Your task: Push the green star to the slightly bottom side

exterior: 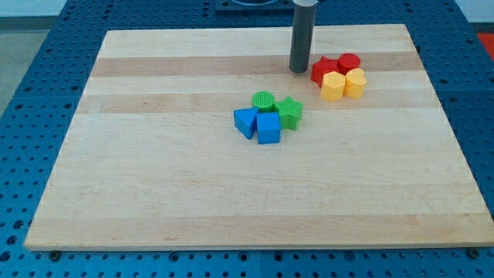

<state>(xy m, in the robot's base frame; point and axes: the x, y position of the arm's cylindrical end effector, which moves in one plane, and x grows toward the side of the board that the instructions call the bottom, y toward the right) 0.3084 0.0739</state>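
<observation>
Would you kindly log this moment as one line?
tip: left of red blocks | green star block: unpushed, touching blue cube | contact: none

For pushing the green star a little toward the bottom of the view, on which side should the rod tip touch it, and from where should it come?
Contact the green star block on its top-facing edge, coming from the view's top. My tip already sits above it, beside the red blocks. The green cylinder touches the star's left and a blue cube sits at its lower left, so push straight down, slightly right of centre.
</observation>
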